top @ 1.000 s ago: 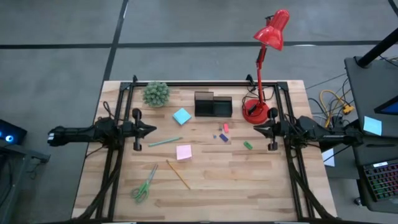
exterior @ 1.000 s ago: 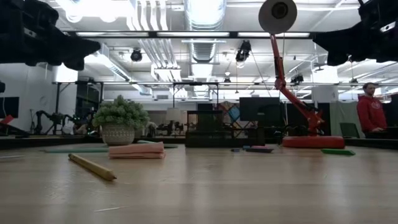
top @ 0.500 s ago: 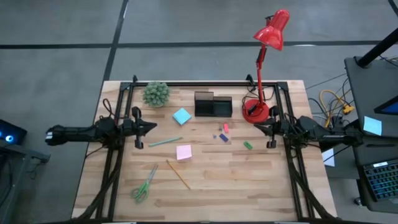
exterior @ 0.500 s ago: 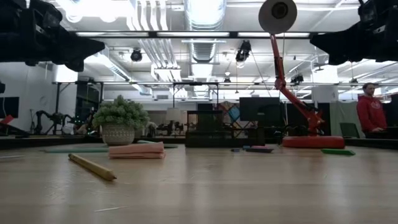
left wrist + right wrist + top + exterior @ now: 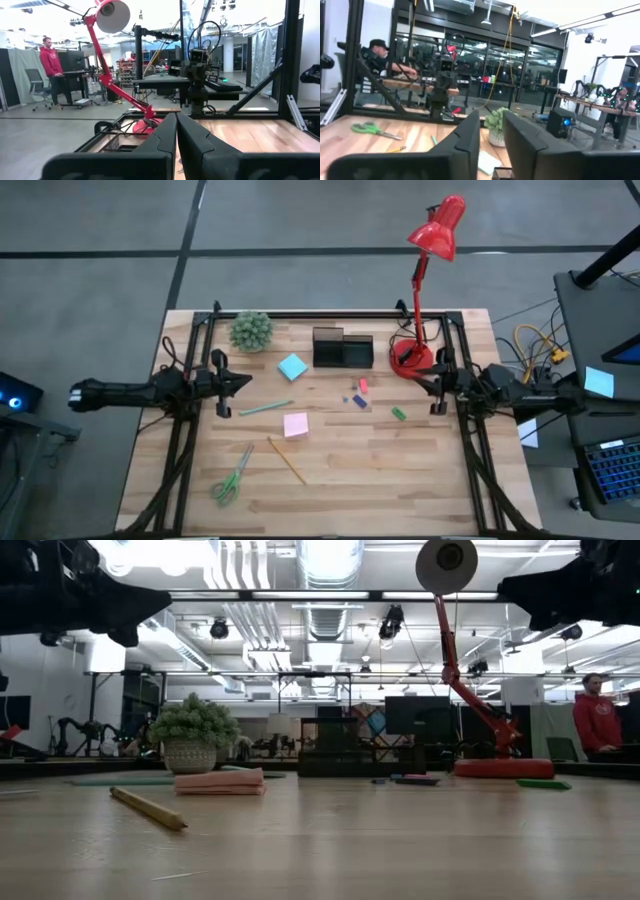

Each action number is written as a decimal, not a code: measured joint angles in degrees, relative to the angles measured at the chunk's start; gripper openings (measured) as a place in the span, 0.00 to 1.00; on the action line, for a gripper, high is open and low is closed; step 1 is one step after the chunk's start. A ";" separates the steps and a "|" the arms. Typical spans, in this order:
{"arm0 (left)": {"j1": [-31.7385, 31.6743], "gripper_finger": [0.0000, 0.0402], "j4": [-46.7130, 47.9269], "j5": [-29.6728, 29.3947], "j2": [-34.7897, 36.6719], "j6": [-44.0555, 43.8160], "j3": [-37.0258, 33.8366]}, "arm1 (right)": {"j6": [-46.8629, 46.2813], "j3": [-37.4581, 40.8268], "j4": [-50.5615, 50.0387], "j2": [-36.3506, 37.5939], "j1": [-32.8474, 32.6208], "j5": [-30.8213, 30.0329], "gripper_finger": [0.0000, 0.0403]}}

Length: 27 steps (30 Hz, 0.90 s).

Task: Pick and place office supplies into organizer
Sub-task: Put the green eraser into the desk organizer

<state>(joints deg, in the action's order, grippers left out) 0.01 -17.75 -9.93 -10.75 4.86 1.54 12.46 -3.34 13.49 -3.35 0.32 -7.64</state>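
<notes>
The black organizer (image 5: pixel 342 348) stands near the table's far edge. On the wood lie a light-blue sticky-note square (image 5: pixel 292 367), a pink one (image 5: pixel 296 425), a teal pen (image 5: pixel 265 408), a yellow pencil (image 5: pixel 287 460), green-handled scissors (image 5: pixel 233 477), and small pink (image 5: pixel 363 386), blue (image 5: pixel 359 401) and green (image 5: pixel 399 413) pieces. My left gripper (image 5: pixel 246 381) hovers at the left side, shut and empty; its fingers meet in the left wrist view (image 5: pixel 176 120). My right gripper (image 5: pixel 416 382) hovers at the right side by the lamp base, open and empty (image 5: pixel 491 125).
A small potted plant (image 5: pixel 251 331) stands at the far left. A red desk lamp has its round base (image 5: pixel 412 358) right of the organizer, and its head (image 5: pixel 440 225) reaches beyond the far edge. Black frame rails run along both sides. People show in the room behind.
Both grippers have risen a little, as the low view shows. Nothing on the table has moved.
</notes>
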 joint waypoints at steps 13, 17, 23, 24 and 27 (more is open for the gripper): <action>0.00 0.00 -1.25 0.00 0.02 0.09 0.00 | -12.85 -10.50 -9.61 -10.89 0.00 0.04 0.35; 0.00 0.00 -1.24 0.00 0.01 0.09 0.00 | -13.97 -15.14 -14.86 -14.89 -0.04 0.05 0.35; 0.00 0.00 -1.19 0.00 -0.15 0.09 0.00 | -17.42 -21.85 -23.00 -20.84 -0.04 0.08 0.34; 0.01 0.00 -1.15 0.02 -0.14 0.09 0.00 | -18.44 -22.82 -24.31 -21.66 -0.04 0.11 0.33; 0.02 0.00 -1.19 0.00 -0.11 0.09 0.00 | -20.16 -25.37 -27.71 -24.00 -0.04 0.15 0.33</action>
<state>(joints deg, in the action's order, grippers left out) 0.03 -18.94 -9.93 -10.85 4.95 1.54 -7.71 -28.70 -14.22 -27.35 0.27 -7.49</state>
